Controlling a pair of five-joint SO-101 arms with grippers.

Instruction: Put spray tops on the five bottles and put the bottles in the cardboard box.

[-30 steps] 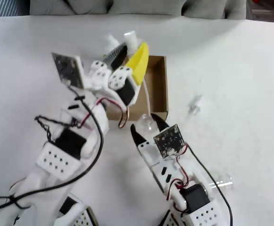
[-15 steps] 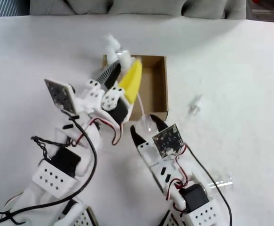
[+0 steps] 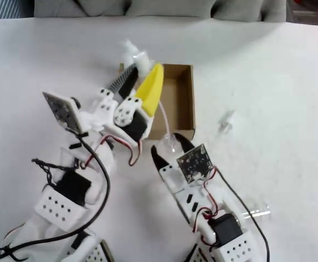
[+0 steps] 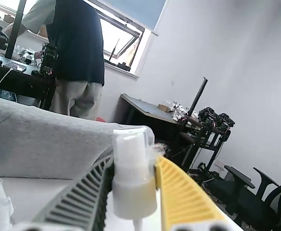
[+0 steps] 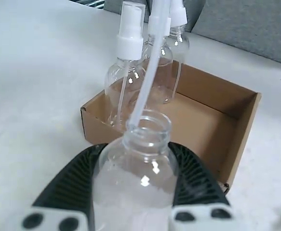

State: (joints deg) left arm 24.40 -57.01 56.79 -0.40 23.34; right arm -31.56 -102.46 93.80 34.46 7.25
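My left gripper [image 3: 142,68], with one yellow and one grey ribbed finger, is shut on a white spray top [image 4: 130,178] held above the cardboard box [image 3: 181,103]. The top's thin tube [image 5: 145,91] slants down into the open neck of a clear bottle [image 5: 139,192]. My right gripper [image 5: 139,154] is shut on this bottle, its black fingers on either side, just in front of the box's near edge [image 3: 169,143]. Three clear bottles [image 5: 123,82] with spray tops on stand together in the box's far corner.
A small clear piece [image 3: 225,123] lies on the white table right of the box. Another clear item [image 3: 257,210] lies by the right arm's base. Grey cushions [image 3: 169,7] line the table's far edge. The rest of the box floor [image 5: 203,120] is bare.
The left arm has drawn back toward the near left, carrying the spray top slightly lower and left, with its tube staying at the bottle's mouth. The right arm has kept still.
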